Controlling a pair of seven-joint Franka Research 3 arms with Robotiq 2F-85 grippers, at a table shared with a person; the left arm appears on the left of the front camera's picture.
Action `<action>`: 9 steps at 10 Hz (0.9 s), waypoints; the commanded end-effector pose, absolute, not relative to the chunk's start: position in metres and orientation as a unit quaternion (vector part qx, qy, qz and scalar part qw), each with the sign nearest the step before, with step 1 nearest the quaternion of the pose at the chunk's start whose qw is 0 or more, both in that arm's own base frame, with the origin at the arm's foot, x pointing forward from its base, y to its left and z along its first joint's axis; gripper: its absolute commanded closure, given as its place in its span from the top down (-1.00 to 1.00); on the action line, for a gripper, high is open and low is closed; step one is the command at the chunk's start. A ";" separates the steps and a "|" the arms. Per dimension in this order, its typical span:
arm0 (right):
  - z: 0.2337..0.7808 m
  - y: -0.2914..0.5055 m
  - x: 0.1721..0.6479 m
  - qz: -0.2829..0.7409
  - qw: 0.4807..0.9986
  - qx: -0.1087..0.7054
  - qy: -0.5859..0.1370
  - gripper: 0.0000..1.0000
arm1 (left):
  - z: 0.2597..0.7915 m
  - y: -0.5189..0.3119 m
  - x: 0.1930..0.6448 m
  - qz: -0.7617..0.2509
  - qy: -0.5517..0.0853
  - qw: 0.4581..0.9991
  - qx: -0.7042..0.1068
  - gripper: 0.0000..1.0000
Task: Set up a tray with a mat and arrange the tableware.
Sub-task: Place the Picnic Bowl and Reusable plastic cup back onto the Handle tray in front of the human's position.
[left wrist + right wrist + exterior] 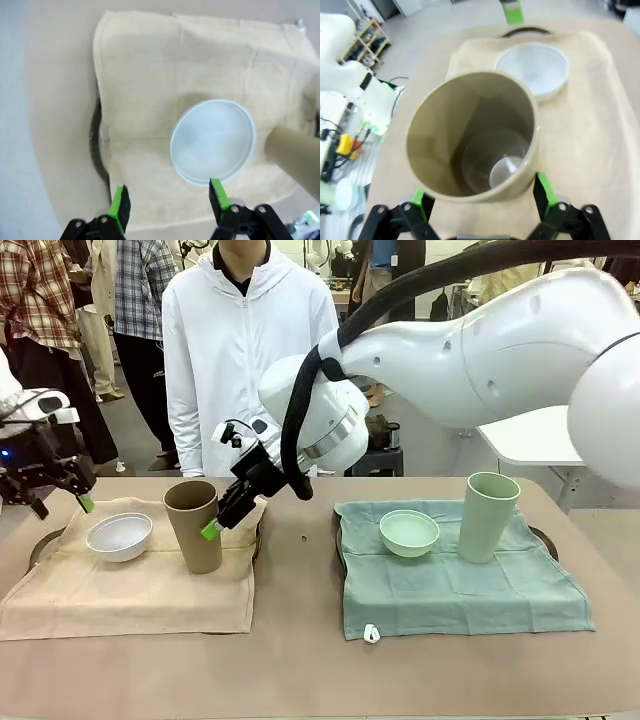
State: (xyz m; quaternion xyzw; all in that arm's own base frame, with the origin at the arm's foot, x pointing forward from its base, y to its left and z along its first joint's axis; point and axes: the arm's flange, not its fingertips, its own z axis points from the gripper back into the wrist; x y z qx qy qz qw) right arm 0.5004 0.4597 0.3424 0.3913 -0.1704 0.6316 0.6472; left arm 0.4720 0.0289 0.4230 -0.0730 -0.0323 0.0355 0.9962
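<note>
a: how is the tan tumbler (472, 142) placed against the right gripper (480, 195)?

b: it is stood upright on the beige mat (130, 585), long axis vertical. in the right wrist view its mouth is seen just ahead of the fingers, one green pad to each side of the rim. the jaws are spread about it; whether the pads touch the wall cannot be told. in the front view the right gripper (222, 518) is seen just beside the tumbler (193, 525), at its upper half. the right arm is judged the nearer one to it.

a: and the left gripper (170, 200)?

b: it is held spread above the near rim of the white bowl (212, 141), nothing between the pads. the bowl (119, 536) is set on the beige mat, near the tumbler and apart from it. in the front view the left gripper (60, 488) is found just beyond the mat's left corner.

a: what lies farther off?

b: on the green mat (460, 585), well apart, the mint bowl (409, 532) and the mint tumbler (487, 517) are stood upright, near each other. behind the table a person in white (245, 350) is seen.

a: what is hidden?

b: both trays are almost wholly covered by the mats; only dark rim arcs (95, 145) are shown. the tumbler's foot is cut off in the right wrist view. a small white object (371, 634) at the green mat's front edge cannot be made out.
</note>
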 end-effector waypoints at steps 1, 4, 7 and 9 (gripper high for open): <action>0.375 0.442 0.488 0.618 0.696 0.342 -0.128 1.00 | 0.454 0.030 0.458 0.022 -0.051 0.997 -0.057 0.67; 0.415 0.427 0.475 0.571 0.769 0.270 -0.096 1.00 | 0.496 0.019 0.442 -0.010 -0.081 0.996 -0.047 0.67; 0.479 0.414 0.451 0.484 0.847 0.216 -0.045 1.00 | 0.538 -0.018 0.431 -0.050 -0.069 0.995 -0.044 0.67; 0.523 0.403 0.433 0.420 0.895 0.146 -0.024 1.00 | 0.568 -0.051 0.428 -0.056 -0.065 0.996 -0.035 0.67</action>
